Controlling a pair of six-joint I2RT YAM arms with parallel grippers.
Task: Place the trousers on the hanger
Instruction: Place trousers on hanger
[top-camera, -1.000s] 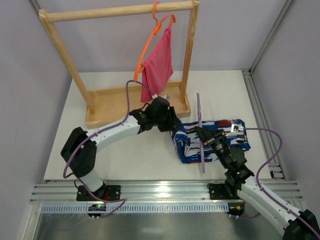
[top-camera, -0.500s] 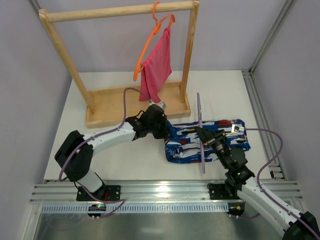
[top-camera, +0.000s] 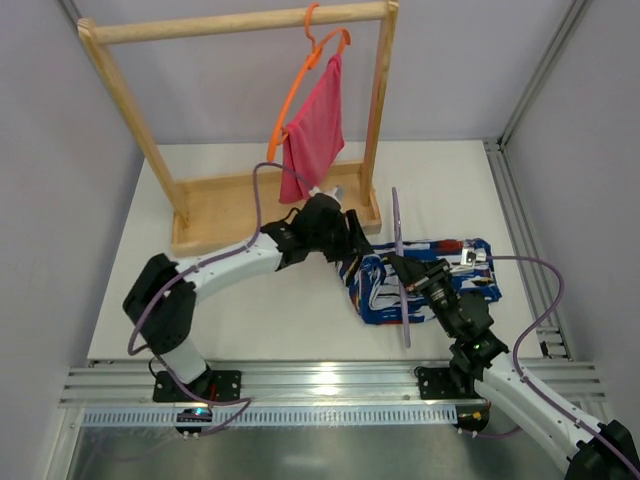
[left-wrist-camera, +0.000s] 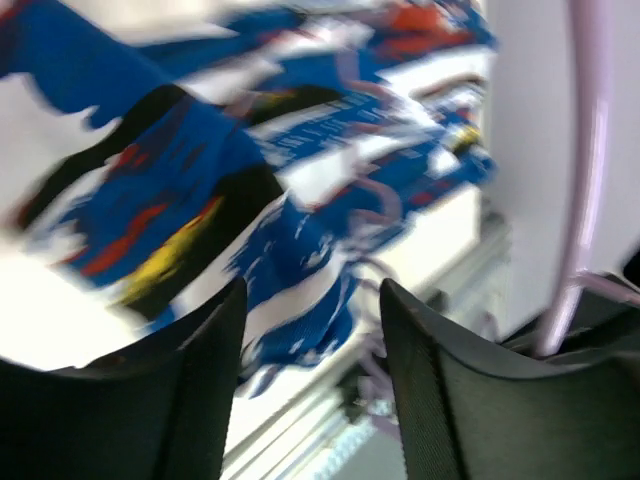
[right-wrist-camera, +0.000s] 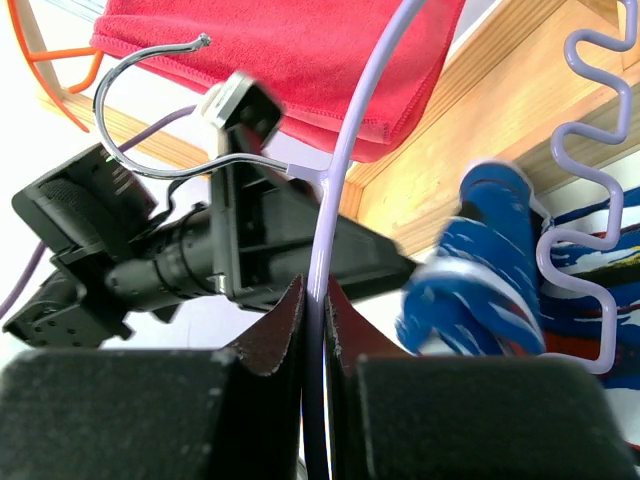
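Observation:
The trousers (top-camera: 445, 282), in a blue, white, red and black print, lie crumpled on the white table right of centre. Their left edge is bunched up. The lilac hanger (top-camera: 396, 225) stands on edge across them, and my right gripper (top-camera: 410, 278) is shut on its thin arm. In the right wrist view the gripper (right-wrist-camera: 315, 292) pinches the hanger (right-wrist-camera: 345, 150), with the trousers (right-wrist-camera: 480, 290) to its right. My left gripper (top-camera: 352, 248) hovers at the trousers' left edge. Seen from the left wrist, it (left-wrist-camera: 310, 300) is open and empty, the blurred trousers (left-wrist-camera: 200, 170) and hanger (left-wrist-camera: 588, 150) beyond.
A wooden rack (top-camera: 240, 205) stands at the back of the table. An orange hanger (top-camera: 300, 85) with a pink cloth (top-camera: 318, 130) hangs from its bar. Aluminium rails (top-camera: 330, 385) run along the near edge, and grey walls close both sides.
The left gripper, shut half a second ago while drawing the trousers' edge leftward, has opened and swung back right. The trousers' left edge has bunched up. The right arm holds still.

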